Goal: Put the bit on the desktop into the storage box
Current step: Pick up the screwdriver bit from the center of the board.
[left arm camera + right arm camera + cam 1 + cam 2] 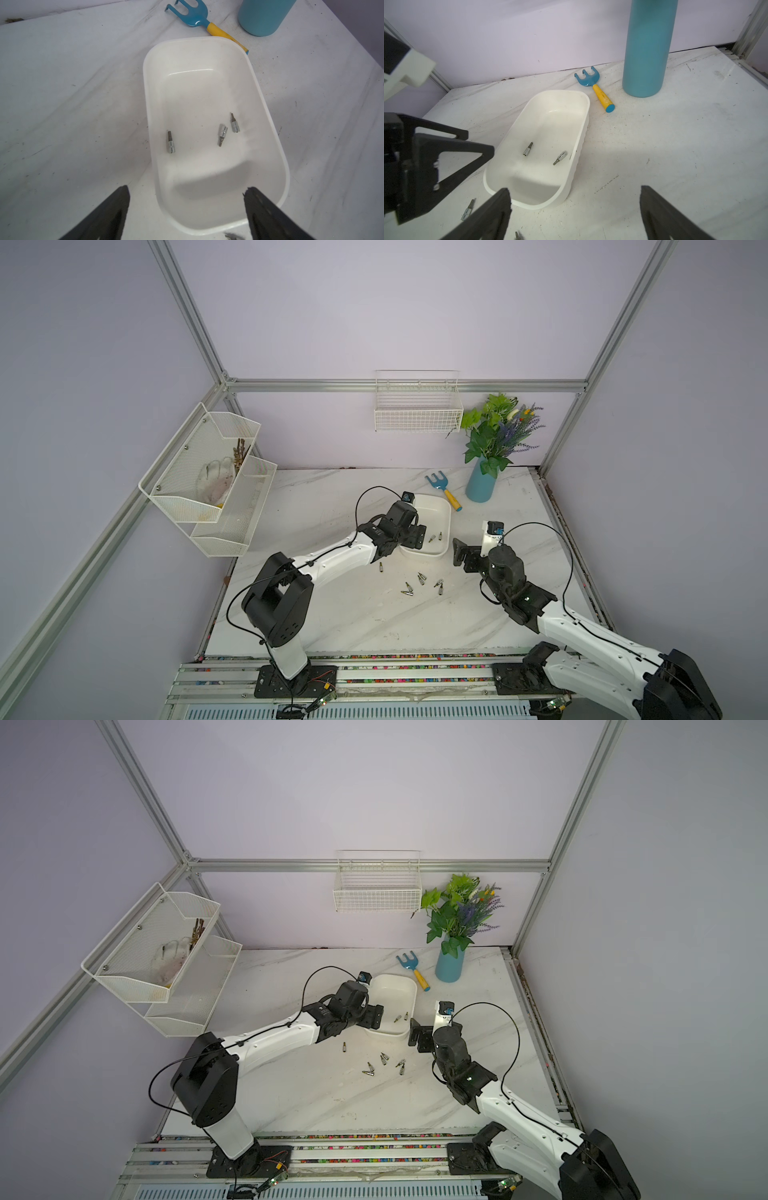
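Near half of the white marble-look desktop (374, 626) lay bare, open to pass. Small silver bits (420, 578) littered mid-surface, just before the white rounded plastic storage box (434, 502). Left gripper (186, 190) hung over the box's near end; right gripper (574, 189) flanked it. Blue-and-yellow hand rake (442, 489) and blue cylindrical vase (481, 485) crowded the far right corner.

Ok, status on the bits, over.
Left gripper open over storage box; right gripper open, empty. Three bits in box, several more on desktop. Nothing blocking.
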